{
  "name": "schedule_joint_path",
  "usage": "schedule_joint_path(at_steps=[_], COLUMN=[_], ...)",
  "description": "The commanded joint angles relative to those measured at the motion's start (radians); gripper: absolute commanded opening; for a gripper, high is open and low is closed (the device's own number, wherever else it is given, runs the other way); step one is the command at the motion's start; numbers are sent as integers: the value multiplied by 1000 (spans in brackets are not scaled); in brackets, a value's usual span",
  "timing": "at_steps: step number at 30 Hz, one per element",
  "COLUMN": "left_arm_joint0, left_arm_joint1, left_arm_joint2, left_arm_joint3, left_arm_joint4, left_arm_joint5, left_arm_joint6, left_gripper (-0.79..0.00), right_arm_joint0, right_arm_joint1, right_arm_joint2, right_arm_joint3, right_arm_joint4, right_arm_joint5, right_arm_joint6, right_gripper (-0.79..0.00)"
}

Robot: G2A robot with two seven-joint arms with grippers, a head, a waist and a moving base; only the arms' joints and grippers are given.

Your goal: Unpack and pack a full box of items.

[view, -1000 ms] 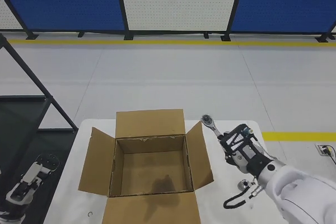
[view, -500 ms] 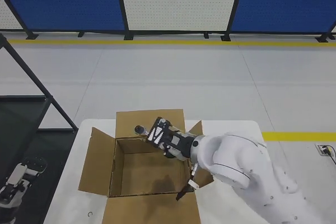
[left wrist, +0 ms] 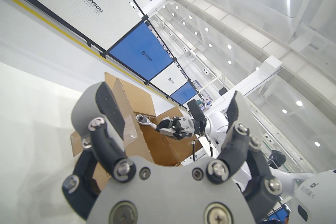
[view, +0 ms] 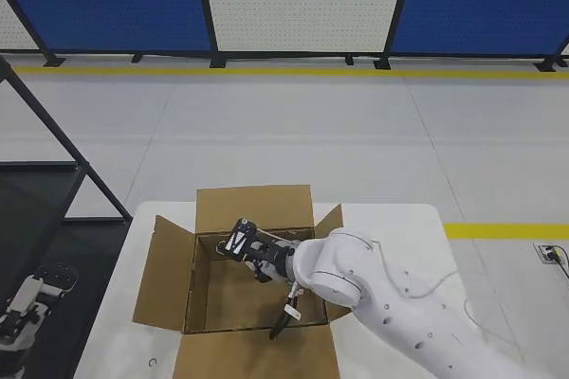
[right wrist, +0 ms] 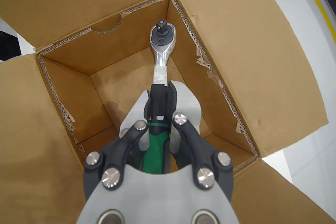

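1. The right gripper (right wrist: 161, 93), fingers clamped tight on the ratchet (right wrist: 161, 38) handle, has swung from the box's (view: 161, 275) 3 o'clock to above its opening, with the head toward 11 o'clock.
2. This looks like packing; lowering and release remain.
3. The left gripper (left wrist: 170, 104) is spread wide and holds nothing, at the box's 8 o'clock.
4. The panels (left wrist: 92, 4) bear printed logos; no label is visible on the box or ratchet.

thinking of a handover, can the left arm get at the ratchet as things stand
Probably not easily. The ratchet is clamped in the right gripper over the open box, and the left gripper sits open off the table edge, with a side flap standing between them.
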Motion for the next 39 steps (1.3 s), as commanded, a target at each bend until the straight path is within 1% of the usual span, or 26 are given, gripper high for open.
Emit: schedule_joint_path(at_steps=[1,11,13,16,21,26,30,32,39], left_arm_joint0=[0,0,0,0,0,0,0,0,0], left_arm_joint1=[0,0,0,0,0,0,0,0,0], left_arm_joint2=[0,0,0,0,0,0,0,0,0], left_arm_joint3=[0,0,0,0,0,0,0,0,0], left_arm_joint4=[0,0,0,0,0,0,0,0,0], left_arm_joint5=[0,0,0,0,0,0,0,0,0], left_arm_joint6=[0,0,0,0,0,0,0,0,0], left_gripper=[0,0,0,0,0,0,0,0,0], right_arm_joint0=[0,-9,-22,-10,35,72,95,103,133], right_arm_joint1=[0,0,-5,-27,-83,-157,-217,-244,-322], right_arm_joint2=[0,1,-11,-36,-95,-164,-208,-221,-256], right_arm_joint3=[0,4,33,113,284,442,566,614,746], right_arm_joint4=[0,0,-13,12,71,104,117,130,121], right_arm_joint5=[0,3,-8,-35,-86,-111,-97,-107,-88], right_arm_joint6=[0,-12,-31,-60,-102,-145,-157,-163,-134], right_gripper=[-785,-785,-785,-785,-785,-785,-785,-785,-785])
